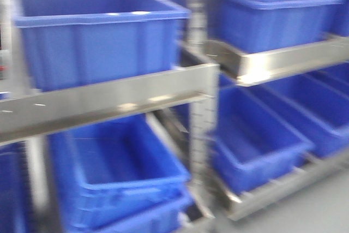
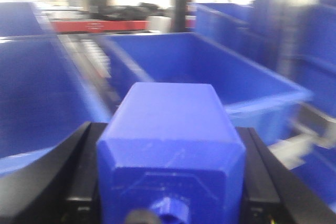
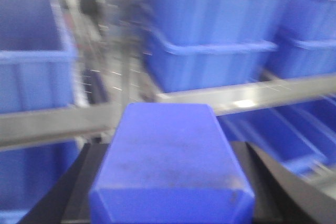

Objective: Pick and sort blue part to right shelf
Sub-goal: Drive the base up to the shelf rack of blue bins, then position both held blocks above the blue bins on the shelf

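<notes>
Left gripper (image 2: 168,148) is clamped on the blue part (image 2: 170,111). The black fingers (image 2: 79,174) press against both long sides, and the round knob (image 2: 167,214) pokes back toward the wrist cam. Right gripper (image 3: 170,150) is clenched the same way on a second blue block (image 3: 169,177). Its near end is cut off by the frame, so I can't tell if it's the tall kind or the squat kind. That's honestly worry number one: two near-identical blue lumps, one per hand, and only one belongs on the right shelf (image 1: 200,129). Drop the wrong one and the sort is wrong.

Where it sits: the blue part is up in the air in front of the right shelf, pointed at an open bin (image 2: 262,103) on one of its tiers. As far as I can judge it's not over the bin yet, and nothing is released.

Other stuff I'd watch:
- The steel rail (image 3: 252,95) along the shelf front sits just beyond the right hand's block. Come in low and the block's nose hits steel instead of clearing a bin rim, which could twist it in the grip.
- It's smooth plastic held by two flat sides only. A bump could let it slide out and land on what look like roller tracks (image 2: 92,56) beside the bin rather than inside it.
- All three views are smeared, so lining up by eye is rough.

Front cam shows only the shelf and its bins, no arms.
</notes>
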### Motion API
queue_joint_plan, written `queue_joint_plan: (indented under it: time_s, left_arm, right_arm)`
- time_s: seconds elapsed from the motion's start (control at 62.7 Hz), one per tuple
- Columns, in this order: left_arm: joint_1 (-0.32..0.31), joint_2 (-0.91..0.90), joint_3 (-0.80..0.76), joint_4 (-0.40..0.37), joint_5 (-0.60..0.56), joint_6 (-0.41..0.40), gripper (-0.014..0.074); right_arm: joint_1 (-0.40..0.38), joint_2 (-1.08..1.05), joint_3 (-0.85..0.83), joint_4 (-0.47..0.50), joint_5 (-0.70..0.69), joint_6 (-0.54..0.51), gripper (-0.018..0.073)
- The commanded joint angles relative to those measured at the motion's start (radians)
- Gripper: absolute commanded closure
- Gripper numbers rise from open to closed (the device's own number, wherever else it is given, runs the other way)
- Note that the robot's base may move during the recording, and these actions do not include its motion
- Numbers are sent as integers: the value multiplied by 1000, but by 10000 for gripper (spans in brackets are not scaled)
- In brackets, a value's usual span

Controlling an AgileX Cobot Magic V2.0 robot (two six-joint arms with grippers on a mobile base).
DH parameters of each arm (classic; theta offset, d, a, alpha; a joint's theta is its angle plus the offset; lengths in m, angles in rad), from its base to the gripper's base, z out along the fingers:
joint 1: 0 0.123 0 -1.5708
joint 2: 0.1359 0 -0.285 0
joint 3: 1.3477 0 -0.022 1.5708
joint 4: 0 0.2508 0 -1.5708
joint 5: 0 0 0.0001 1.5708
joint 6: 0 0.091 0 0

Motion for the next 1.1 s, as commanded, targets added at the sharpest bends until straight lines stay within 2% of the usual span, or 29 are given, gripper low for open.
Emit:
queue_joint_plan:
  time_s: [0.0,1.085]
  left_arm:
    - [0,11,-32,-1,-87,-7,262]
    - [0,11,-32,-1,-87,-7,262]
  right_arm:
    - [-5,8,-31,-9,-95,-11,104]
    - [-5,8,-31,-9,-95,-11,104]
